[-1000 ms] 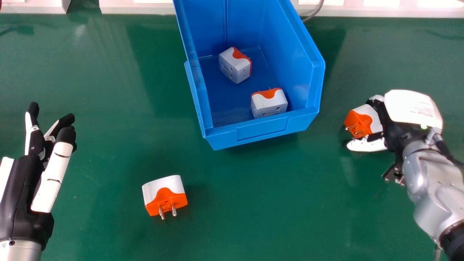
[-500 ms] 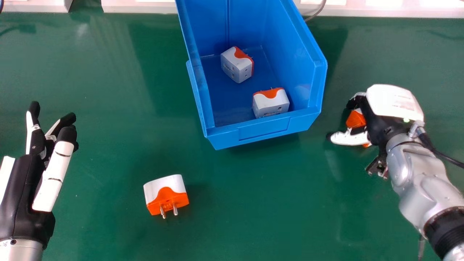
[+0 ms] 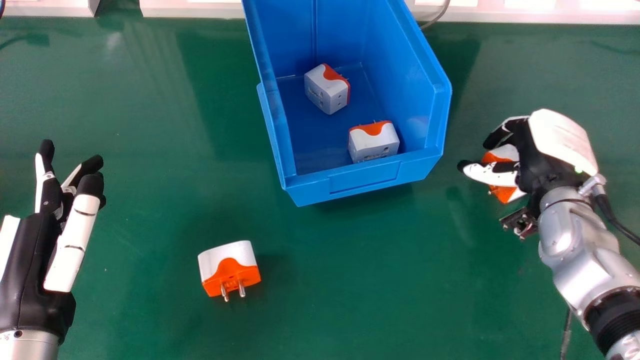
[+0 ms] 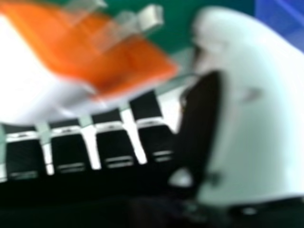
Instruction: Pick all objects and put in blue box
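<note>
While the left hand (image 3: 30, 260) rests open, nearer than the blue box (image 3: 365, 178) and well off to its left, one loose plug (image 3: 217, 260) sits on the green table (image 3: 350, 280), also nearer than the box and to its left. Its metal pins (image 3: 242, 289) point toward the robot. It looks like a hard, light block, so it should not squash, but its smooth sides might slip. The best hold is likely across the white sides, away from the pins. To the right of the box's near end, a little apart, the right hand (image 3: 540, 160) is closing its thumb and fingers round another plug (image 3: 502, 192), which tips to one side. I cannot tell how tight that hold will be. The gap beside the box gives the hand some room to swing over. The box's near wall is low, but its sides look taller, so the plug could bump the right rim (image 3: 420, 47) if it comes in too low. Inside the box, the nearer plug (image 3: 373, 145) sits close to the near wall. The farther plug (image 3: 320, 89) lies behind it and a bit left.
</note>
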